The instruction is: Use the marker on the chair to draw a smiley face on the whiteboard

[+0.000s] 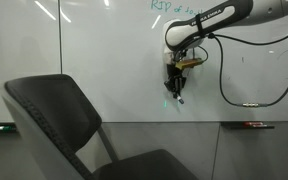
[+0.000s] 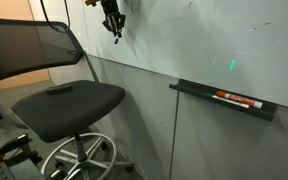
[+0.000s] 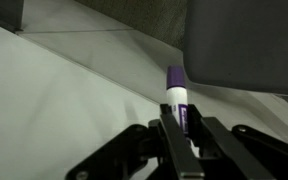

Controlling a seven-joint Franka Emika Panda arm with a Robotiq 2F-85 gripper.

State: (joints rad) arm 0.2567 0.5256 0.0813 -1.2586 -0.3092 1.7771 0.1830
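In an exterior view the gripper (image 1: 175, 86) holds the marker (image 1: 180, 97) tip-down against or just off the whiteboard (image 1: 104, 60), well clear of the chair (image 1: 54, 115) — contact unclear, no smiley face strokes readable. In an exterior view the red-and-white marker (image 2: 236, 99) lies unused in the tray (image 2: 189, 90). Wrist view: fingers (image 3: 199, 140) clamped on the marker barrel, its end sticking out ahead — likely so the tip leads for drawing.
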